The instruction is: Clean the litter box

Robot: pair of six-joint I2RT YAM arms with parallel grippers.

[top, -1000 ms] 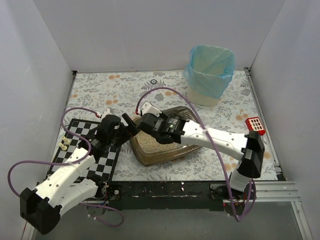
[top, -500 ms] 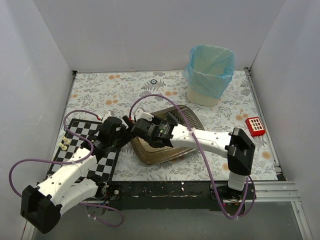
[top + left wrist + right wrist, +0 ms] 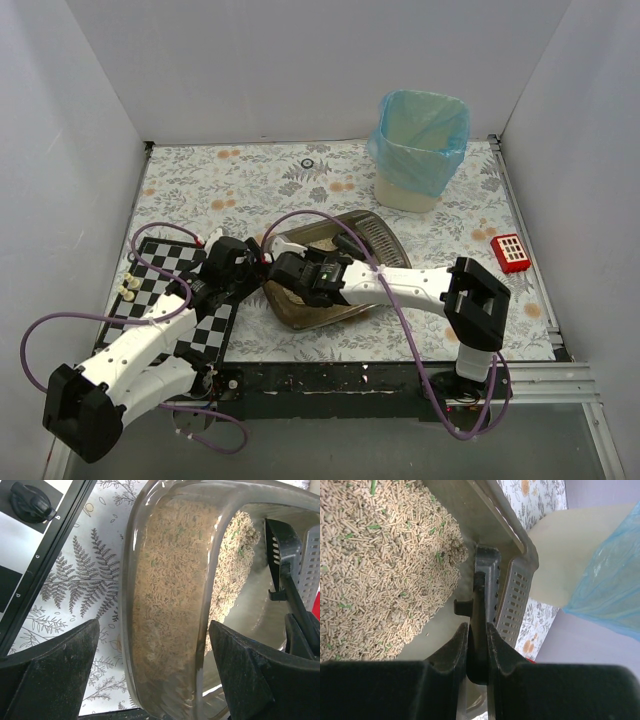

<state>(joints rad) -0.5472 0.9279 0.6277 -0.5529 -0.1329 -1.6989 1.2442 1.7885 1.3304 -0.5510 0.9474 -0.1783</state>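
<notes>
The litter box (image 3: 383,232), a dark brown translucent tray, lies mid-table with beige pellet litter (image 3: 167,580) heaped at its left end; its floor is bare toward the far end (image 3: 440,630). My left gripper (image 3: 255,268) is open, its jaws (image 3: 154,625) astride the tray's left wall without closing on it. My right gripper (image 3: 333,262) is over the tray, shut (image 3: 477,640) on the handle of the black slotted scoop (image 3: 487,572), which stands on edge inside the tray next to the litter.
A beige bin with a blue bag (image 3: 421,148) stands at the back right. A chessboard (image 3: 165,290) with several pieces lies under my left arm. A red block (image 3: 510,252) sits at the right. A slotted grey panel (image 3: 517,597) forms the tray's far end.
My right wrist has drawn left and nearer along the tray with the scoop, its forearm folding in. My left gripper has come down over the tray's left wall.
</notes>
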